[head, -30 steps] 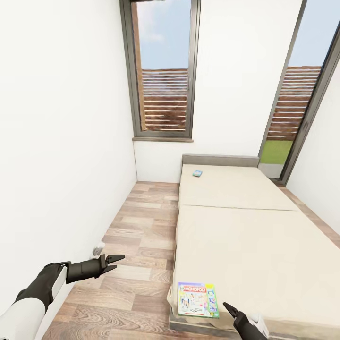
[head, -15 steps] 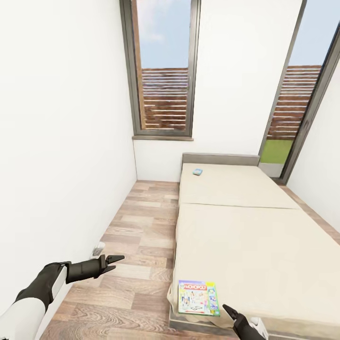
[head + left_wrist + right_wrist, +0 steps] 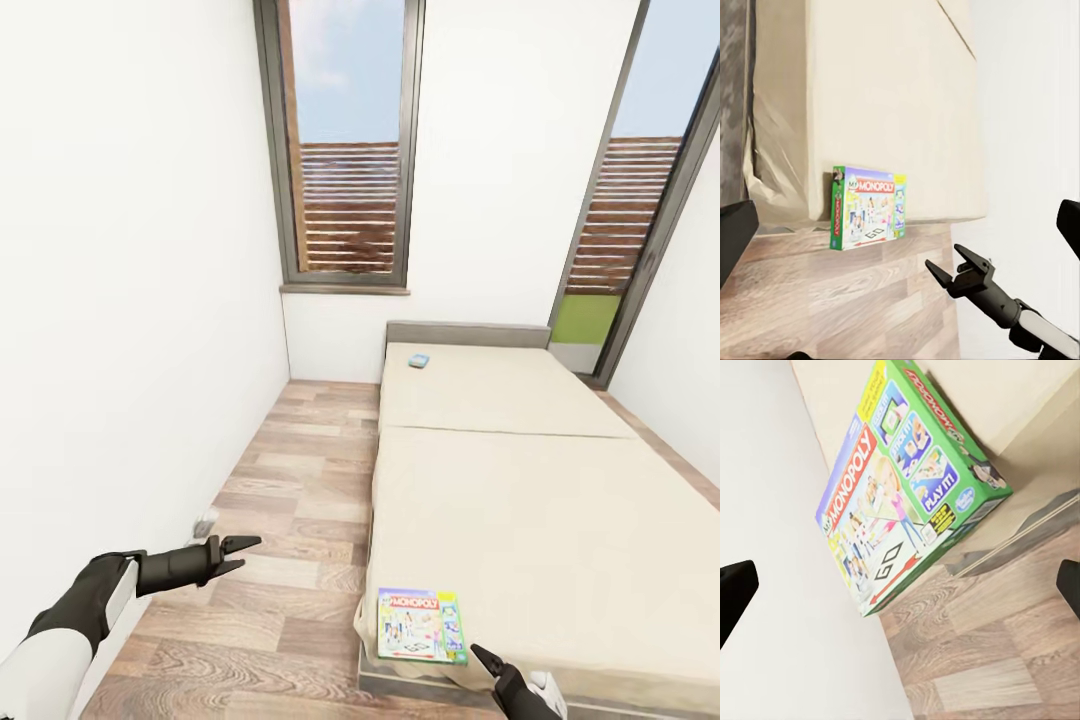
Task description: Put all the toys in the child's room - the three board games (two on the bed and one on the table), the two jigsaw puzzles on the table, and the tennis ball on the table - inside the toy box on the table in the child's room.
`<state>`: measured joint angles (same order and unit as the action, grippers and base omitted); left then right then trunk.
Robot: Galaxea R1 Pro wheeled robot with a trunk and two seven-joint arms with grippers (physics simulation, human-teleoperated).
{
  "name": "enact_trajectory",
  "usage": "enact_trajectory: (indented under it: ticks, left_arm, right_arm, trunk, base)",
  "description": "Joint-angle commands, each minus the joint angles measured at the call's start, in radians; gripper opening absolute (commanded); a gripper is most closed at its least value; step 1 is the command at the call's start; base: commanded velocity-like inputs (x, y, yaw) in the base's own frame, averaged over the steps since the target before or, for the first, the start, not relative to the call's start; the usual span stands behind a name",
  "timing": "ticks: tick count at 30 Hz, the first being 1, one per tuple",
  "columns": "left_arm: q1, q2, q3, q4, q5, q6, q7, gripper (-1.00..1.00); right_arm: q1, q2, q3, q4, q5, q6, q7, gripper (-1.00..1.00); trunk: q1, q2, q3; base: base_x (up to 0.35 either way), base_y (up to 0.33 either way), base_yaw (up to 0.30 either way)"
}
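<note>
Standing at the foot of the bed (image 3: 540, 500), I had the Monopoly box (image 3: 420, 625) lying flat at the mattress's near corner, its lower edge at the mattress edge. My right gripper (image 3: 488, 662) hung just beside that box, on its right, not touching it. In the right wrist view both fingertips (image 3: 736, 589) sat at opposite borders with the box between them, so I read that gripper as spread wide. My left gripper (image 3: 238, 548) hovered over the floor (image 3: 300, 520), well apart from the bed, its fingers spread wide and holding nothing.

Procedure, as I judged it:
- Approach the box from the overhanging edge, since a thin flat box gives little to bite on from above.
- Set one finger under the edge and one on the printed face before closing.
- Keep the left arm clear of the wall (image 3: 130, 300).

The head view showed a small blue game (image 3: 418, 360) near the headboard (image 3: 467, 334), which neither wrist view covered. The left wrist view showed the Monopoly box side on, with the right gripper (image 3: 958, 271) near it. Both wrist views made the lid print legible. No view showed the table or toy box
</note>
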<state>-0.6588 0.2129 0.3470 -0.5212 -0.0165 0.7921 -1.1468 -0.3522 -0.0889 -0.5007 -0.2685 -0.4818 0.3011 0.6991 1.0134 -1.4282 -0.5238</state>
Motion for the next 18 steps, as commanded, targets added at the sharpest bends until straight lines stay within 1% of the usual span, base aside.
enact_trajectory:
  ticks: [1, 2, 4, 6, 7, 9, 10, 12, 13, 15, 18]
  left_arm:
    - [0.0, 0.0, 0.002, -0.009, -0.002, 0.018, -0.019, 1.0]
    - [0.001, 0.002, 0.001, -0.033, -0.002, 0.035, -0.057, 1.0]
    - [0.005, 0.004, -0.001, -0.064, -0.003, 0.052, -0.106, 1.0]
    - [0.021, 0.013, -0.008, -0.13, -0.004, 0.075, -0.216, 1.0]
    - [0.028, 0.016, -0.011, -0.147, -0.004, 0.08, -0.244, 1.0]
    - [0.064, 0.029, -0.033, -0.221, -0.005, 0.096, -0.343, 1.0]
    - [0.079, 0.035, -0.042, -0.259, -0.006, 0.107, -0.381, 1.0]
    - [0.093, 0.041, -0.048, -0.294, -0.006, 0.119, -0.408, 1.0]
    - [0.107, 0.047, -0.052, -0.325, -0.006, 0.132, -0.424, 1.0]
    - [0.127, 0.055, -0.056, -0.368, -0.006, 0.148, -0.424, 1.0]
    - [0.136, 0.058, -0.057, -0.389, -0.007, 0.154, -0.424, 1.0]
  right_arm:
    - [-0.001, 0.0, -0.003, 0.0, -0.008, 0.009, 0.002, 1.0]
    - [-0.001, 0.0, -0.003, 0.0, -0.008, 0.01, 0.003, 1.0]
    - [-0.001, 0.0, -0.003, 0.002, -0.008, 0.01, 0.003, 1.0]
    - [-0.001, 0.0, -0.003, 0.006, -0.008, 0.01, 0.004, 1.0]
    - [-0.001, 0.0, -0.002, 0.007, -0.008, 0.01, 0.004, 1.0]
    - [-0.001, 0.001, -0.001, 0.009, -0.007, 0.008, 0.006, 1.0]
    - [-0.001, 0.001, 0.0, 0.01, -0.007, 0.007, 0.006, 1.0]
    - [-0.001, 0.001, 0.001, 0.01, -0.006, 0.007, 0.005, 1.0]
    - [-0.001, 0.002, 0.001, 0.01, -0.006, 0.006, 0.005, 1.0]
    - [-0.001, 0.003, 0.002, 0.011, -0.007, 0.006, 0.004, 1.0]
    - [-0.001, 0.003, 0.002, 0.012, -0.007, 0.007, 0.005, 1.0]
  trunk:
    - [0.004, -0.008, -0.004]
    - [0.008, -0.015, -0.007]
    - [0.015, -0.029, -0.014]
    - [0.023, -0.043, -0.02]
    - [0.027, -0.05, -0.023]
    - [0.035, -0.064, -0.029]
    - [0.038, -0.071, -0.032]
    - [0.046, -0.085, -0.039]
    - [0.05, -0.092, -0.042]
    - [0.058, -0.106, -0.048]
    - [0.069, -0.127, -0.058]
  base:
    - [0.0, 0.0, 0.0]
    - [0.0, 0.0, 0.0]
    - [0.0, 0.0, 0.0]
    - [0.0, 0.0, 0.0]
    - [0.0, 0.0, 0.0]
    - [0.0, 0.0, 0.0]
    - [0.0, 0.0, 0.0]
    - [0.0, 0.0, 0.0]
    - [0.0, 0.0, 0.0]
    - [0.0, 0.0, 0.0]
    - [0.0, 0.0, 0.0]
